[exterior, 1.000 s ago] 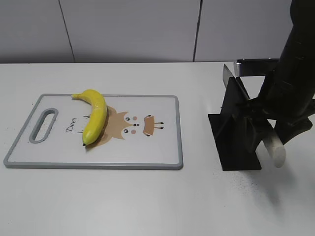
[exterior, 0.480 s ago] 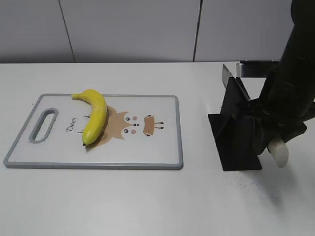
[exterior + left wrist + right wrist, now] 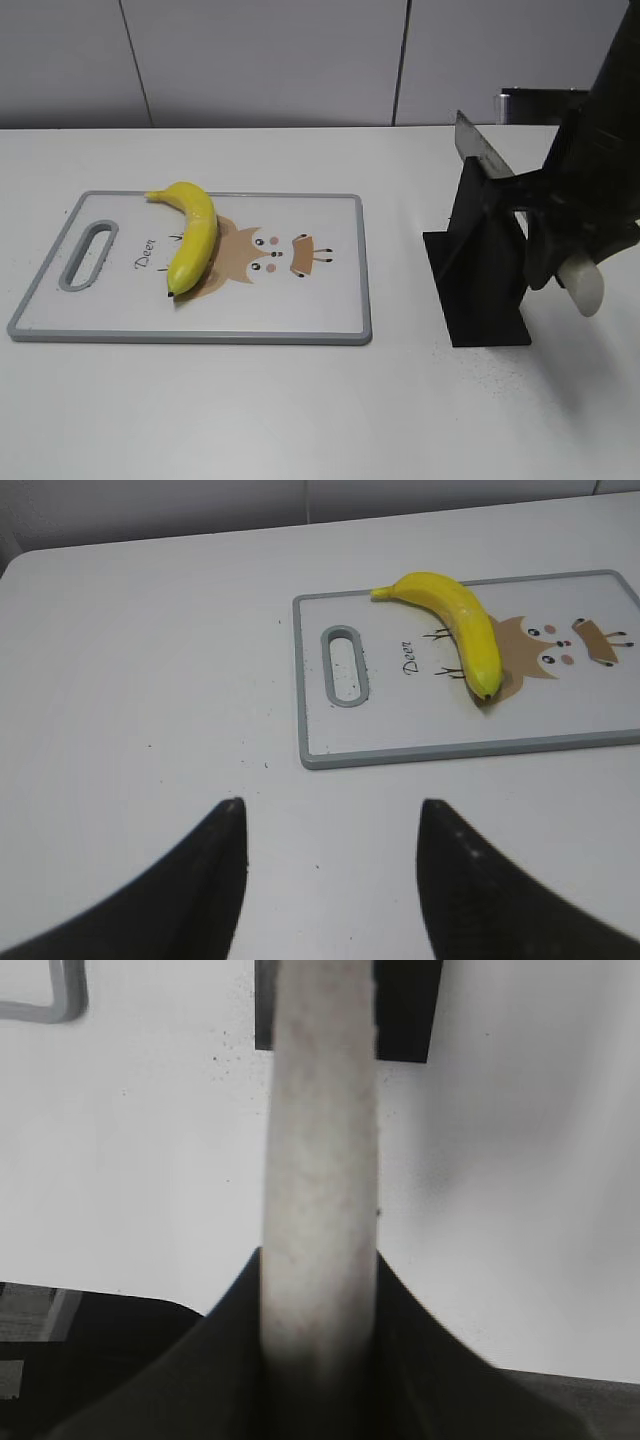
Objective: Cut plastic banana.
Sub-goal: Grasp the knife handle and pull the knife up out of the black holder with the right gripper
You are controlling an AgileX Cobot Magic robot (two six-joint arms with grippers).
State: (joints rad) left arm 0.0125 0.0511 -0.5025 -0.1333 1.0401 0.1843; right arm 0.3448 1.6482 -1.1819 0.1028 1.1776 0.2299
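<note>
The yellow plastic banana (image 3: 192, 234) lies on the white cutting board (image 3: 300, 310) with a deer picture; it also shows in the left wrist view (image 3: 455, 627) on the board (image 3: 400, 745). My right gripper (image 3: 560, 265) is shut on the pale handle (image 3: 318, 1160) of a knife (image 3: 482, 150), whose blade rises out of the black knife stand (image 3: 485, 280). My left gripper (image 3: 330, 825) is open and empty above bare table, left of the board and out of the exterior view.
The black knife stand's base (image 3: 480, 320) sits right of the board. A grey wall panel runs along the table's far edge. The board's handle slot (image 3: 88, 255) is at its left end.
My right gripper has lifted the knife up and to the right; the blade now stands higher out of the stand. The banana and board have not moved.
</note>
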